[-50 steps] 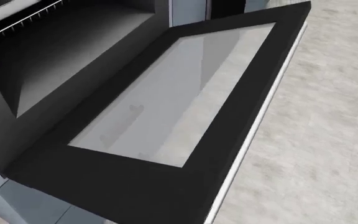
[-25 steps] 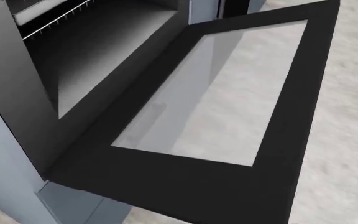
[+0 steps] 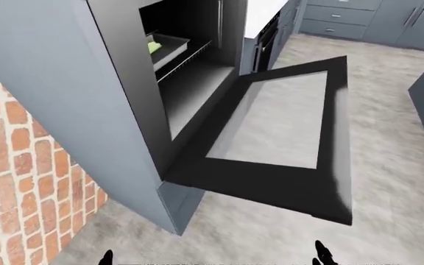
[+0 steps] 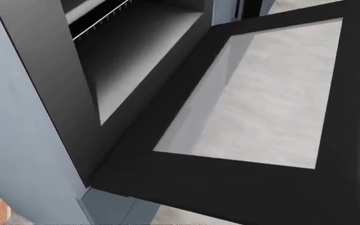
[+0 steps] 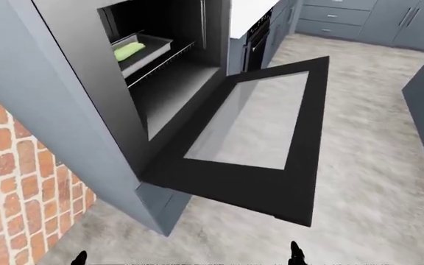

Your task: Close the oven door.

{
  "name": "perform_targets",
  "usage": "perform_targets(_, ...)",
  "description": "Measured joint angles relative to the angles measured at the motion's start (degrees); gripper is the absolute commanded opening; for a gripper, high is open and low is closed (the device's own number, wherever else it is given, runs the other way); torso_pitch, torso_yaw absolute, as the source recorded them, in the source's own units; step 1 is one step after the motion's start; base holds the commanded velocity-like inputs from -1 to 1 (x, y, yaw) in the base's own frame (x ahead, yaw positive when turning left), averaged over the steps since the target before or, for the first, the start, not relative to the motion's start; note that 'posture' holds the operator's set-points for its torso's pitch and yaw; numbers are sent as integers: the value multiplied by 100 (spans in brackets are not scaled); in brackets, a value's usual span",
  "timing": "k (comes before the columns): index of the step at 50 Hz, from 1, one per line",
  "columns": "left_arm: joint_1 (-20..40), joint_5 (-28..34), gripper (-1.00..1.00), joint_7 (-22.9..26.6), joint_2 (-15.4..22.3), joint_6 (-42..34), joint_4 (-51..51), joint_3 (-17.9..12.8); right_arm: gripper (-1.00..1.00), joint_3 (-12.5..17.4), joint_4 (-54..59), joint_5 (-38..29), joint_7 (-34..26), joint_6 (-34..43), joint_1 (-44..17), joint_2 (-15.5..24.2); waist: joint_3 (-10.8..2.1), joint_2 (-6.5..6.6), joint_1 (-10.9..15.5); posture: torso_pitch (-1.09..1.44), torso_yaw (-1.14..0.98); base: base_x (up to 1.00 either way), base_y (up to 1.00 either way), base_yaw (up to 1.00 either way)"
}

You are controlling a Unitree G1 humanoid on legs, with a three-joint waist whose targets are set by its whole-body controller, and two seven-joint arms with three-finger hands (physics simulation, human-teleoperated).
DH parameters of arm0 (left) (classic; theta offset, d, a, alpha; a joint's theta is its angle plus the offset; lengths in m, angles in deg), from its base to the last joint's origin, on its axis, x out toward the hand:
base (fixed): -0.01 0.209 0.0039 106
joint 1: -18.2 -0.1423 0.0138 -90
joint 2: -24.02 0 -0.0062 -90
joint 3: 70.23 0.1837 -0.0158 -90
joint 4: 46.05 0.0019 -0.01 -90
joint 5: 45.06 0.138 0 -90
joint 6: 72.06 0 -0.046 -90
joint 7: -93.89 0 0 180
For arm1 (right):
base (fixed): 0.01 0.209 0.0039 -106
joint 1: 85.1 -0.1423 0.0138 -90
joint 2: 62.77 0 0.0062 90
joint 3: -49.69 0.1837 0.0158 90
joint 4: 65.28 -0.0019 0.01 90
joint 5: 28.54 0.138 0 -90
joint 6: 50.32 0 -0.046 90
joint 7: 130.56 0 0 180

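Nothing is touching the oven door (image 3: 286, 138), which is lying fully open and flat beside the oven cavity (image 5: 160, 72). Head view is shifting sideways, suggesting repositioning rather than closing. Hand states cannot be told; only dark tips are showing.

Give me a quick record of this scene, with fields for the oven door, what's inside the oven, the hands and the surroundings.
oven door: fully open, lying about flat, glass window facing up
inside oven: wire rack carrying a grey tray with a green item
hands: only dark fingertips at the bottom edge of the eye views, clear of the door
surroundings: brick wall at left, grey cabinets at top
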Motion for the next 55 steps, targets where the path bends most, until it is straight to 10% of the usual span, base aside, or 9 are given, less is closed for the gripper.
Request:
perform_targets(4,-16,11,100,4,-8,-24,33,7,100,10,-22,26,21,-28,-14,11,-20,-359,-12,0,0,0,33,0)
perform_targets(10,-14,58,100,53,-126,-84,78,62,100,31,-12,56,60,-19,-2,57,-108,-254,-80,0,0,0,30,0)
perform_targets(16,-3,24,100,29,-41,-11,9,20,100,26,-43,54,46,-51,-27,75,-49,514,-7,0,0,0,14,0)
perform_targets(21,-2,-19,100,-27,44,2,-17,-21,100,-68,13,-17,-36,3,-37,-115,-23,463,124,0,0,0,4,0)
perform_targets(29,-21,18,100,0,-8,-6,38,7,100,23,-24,32,118,-44,-57,19,86,-220,77,0,0,0,0,0)
perform_targets(46,23,117,100,283,-65,195,8,19,100,38,-20,-14,379,102,-130,12,-146,26,39,0,0,0,0,0)
perform_targets(55,35,-50,100,583,-76,327,6,46,100,118,-50,187,410,37,-193,27,-45,6,41,7,0,0,0,0)
